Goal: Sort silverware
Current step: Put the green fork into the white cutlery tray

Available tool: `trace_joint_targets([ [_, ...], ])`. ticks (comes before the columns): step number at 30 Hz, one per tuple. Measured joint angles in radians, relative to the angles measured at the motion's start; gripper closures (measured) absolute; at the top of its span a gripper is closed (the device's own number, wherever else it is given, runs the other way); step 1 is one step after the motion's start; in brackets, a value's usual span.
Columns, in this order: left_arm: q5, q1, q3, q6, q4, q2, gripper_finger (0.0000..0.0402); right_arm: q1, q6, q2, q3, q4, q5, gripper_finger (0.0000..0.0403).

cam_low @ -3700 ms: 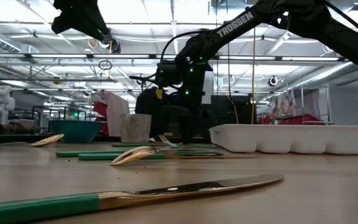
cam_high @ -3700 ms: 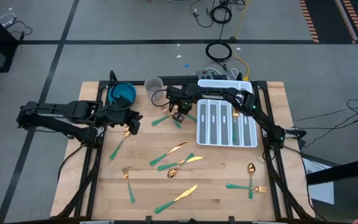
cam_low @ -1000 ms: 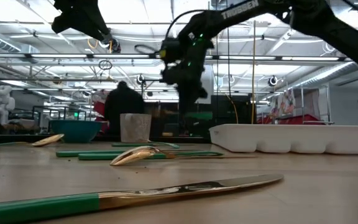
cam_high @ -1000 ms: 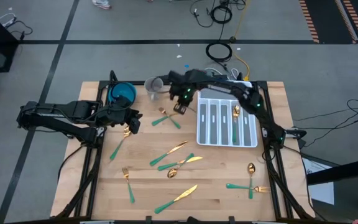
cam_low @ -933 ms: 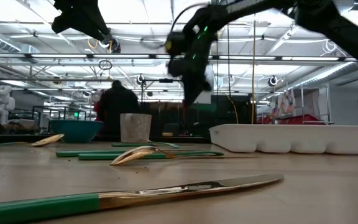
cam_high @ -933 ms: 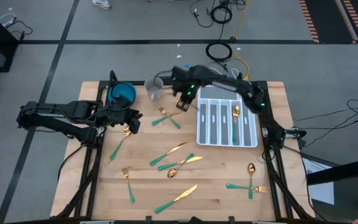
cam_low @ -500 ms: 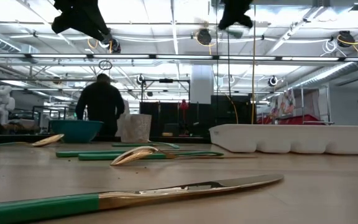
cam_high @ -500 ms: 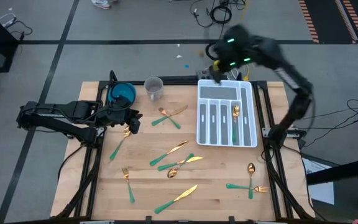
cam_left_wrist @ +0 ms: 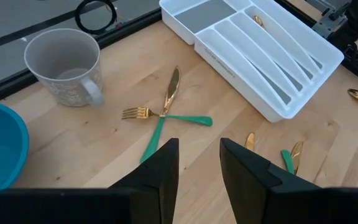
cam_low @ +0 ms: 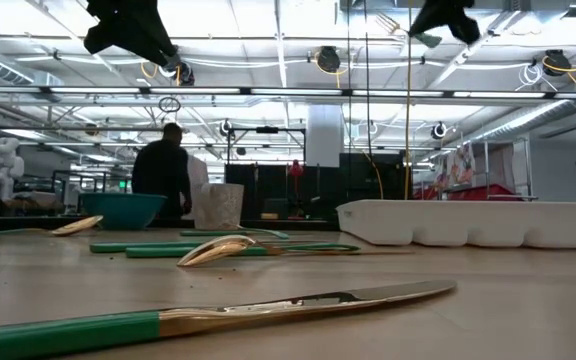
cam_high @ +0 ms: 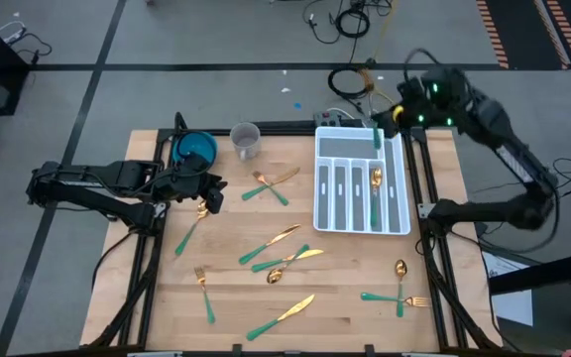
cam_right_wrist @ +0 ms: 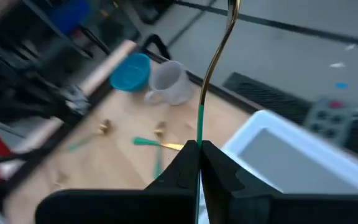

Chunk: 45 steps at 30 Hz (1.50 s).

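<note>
A pale wooden table point(cam_high: 345, 288) carries scattered gold-and-teal silverware point(cam_high: 281, 263) and a white divided plastic tray point(cam_high: 361, 226). The right gripper point(cam_high: 378, 127) hangs above the tray's far end, clenched on one slim teal-handled piece point(cam_right_wrist: 207, 81); its head runs out of the right wrist view, so its type is unclear. The step looks like delivery: next comes lowering into the matching compartment. The left gripper point(cam_left_wrist: 197, 163) waits parted, empty, near the blue bowl point(cam_high: 194, 150)
</note>
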Motion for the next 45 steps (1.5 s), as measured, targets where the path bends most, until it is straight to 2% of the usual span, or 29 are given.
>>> trace_joint_targets([
  [4, 0.006, 0.000, 0.000, -0.001, 0.000, 0.000, 0.0279, -0.003, 0.158, -0.171, -0.338, 0.252, -0.061, 0.0403],
  [8, 0.021, 0.000, 0.000, -0.001, 0.000, 0.000, 0.0279, 0.004, 0.397, -0.321, -0.684, 0.625, -0.140, 0.0403],
  [12, 0.024, 0.000, 0.000, -0.001, 0.000, 0.000, 0.0279, 0.030, 0.625, -0.405, -0.961, 1.004, -0.151, 0.0403],
  [16, 0.036, 0.000, 0.000, -0.004, 0.000, 0.000, 0.0279, 0.045, 0.727, -0.458, -1.124, 1.077, -0.114, 0.0403],
  [21, 0.055, 0.000, 0.000, -0.024, 0.000, 0.000, 0.0279, 0.070, 0.770, -0.508, -1.217, 1.090, -0.099, 0.0403],
  [27, 0.055, 0.000, 0.000, -0.031, 0.000, 0.000, 0.0279, 0.070, 0.747, -0.518, -1.262, 0.962, -0.079, 0.0403],
  [31, 0.055, 0.000, 0.000, -0.031, 0.000, 0.000, 0.0279, 0.071, 0.756, -0.516, -1.302, 0.964, -0.100, 0.0403],
  [45, 0.053, 0.000, 0.000, -0.056, 0.000, 0.000, 0.0279, 0.093, 0.737, -0.492, -1.319, 0.928, -0.084, 0.0403],
])
